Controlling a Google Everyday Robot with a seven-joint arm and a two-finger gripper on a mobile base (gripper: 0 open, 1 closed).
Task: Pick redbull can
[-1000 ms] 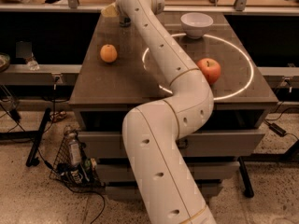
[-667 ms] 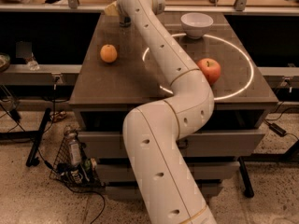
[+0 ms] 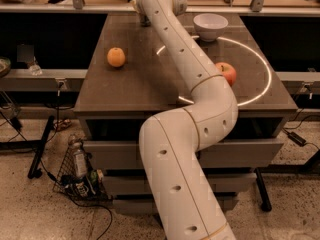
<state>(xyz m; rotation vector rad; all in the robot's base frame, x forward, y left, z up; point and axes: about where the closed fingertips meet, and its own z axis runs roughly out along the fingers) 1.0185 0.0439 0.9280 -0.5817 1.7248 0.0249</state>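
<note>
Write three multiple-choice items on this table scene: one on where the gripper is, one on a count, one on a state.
1. Where is the gripper?
A. down by the floor
B. at the far edge of the table, left of the white bowl
C. at the near edge

2. How many fruits lie on the table?
A. one
B. two
C. four

3. How does the white bowl stand?
A. upright
B. upside down
C. on its side

Answers:
1 B: the arm reaches across to the back edge.
2 B: there is one orange and one apple.
3 A: the bowl's open mouth faces up.
</note>
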